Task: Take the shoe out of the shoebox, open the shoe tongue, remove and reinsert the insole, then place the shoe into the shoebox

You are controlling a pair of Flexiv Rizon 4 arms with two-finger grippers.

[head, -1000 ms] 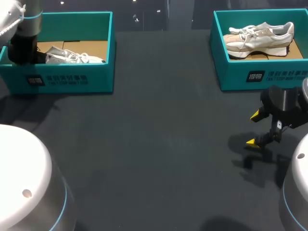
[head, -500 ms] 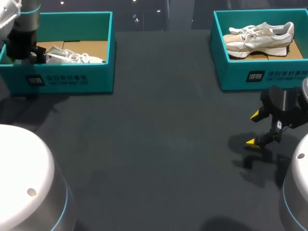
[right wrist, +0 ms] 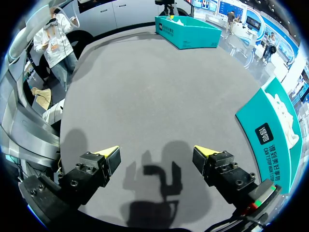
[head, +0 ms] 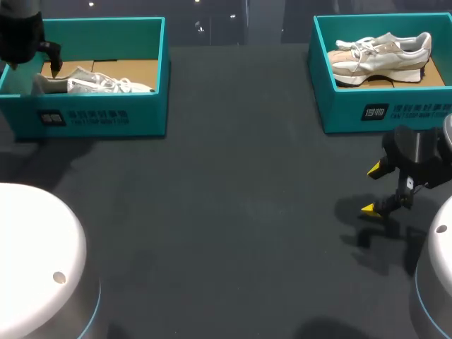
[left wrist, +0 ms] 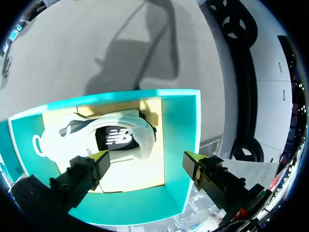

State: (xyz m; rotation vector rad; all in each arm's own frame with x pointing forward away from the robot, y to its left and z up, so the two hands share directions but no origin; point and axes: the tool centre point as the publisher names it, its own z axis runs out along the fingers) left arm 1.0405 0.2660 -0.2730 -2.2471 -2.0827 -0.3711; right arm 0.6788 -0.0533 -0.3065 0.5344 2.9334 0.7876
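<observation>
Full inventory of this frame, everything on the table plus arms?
left shoebox: 1, teal, open, table's far left
right shoebox: 1, teal, open, table's far right
left shoe: 1, white and grey, lying inside the left shoebox
right shoe: 1, white and beige, lying inside the right shoebox
table: 1, dark grey, under everything
left tool: 1, black with yellow tips, open, above the left shoebox over the shoe
right tool: 1, black with yellow tips, open, above the table in front of the right shoebox
</observation>
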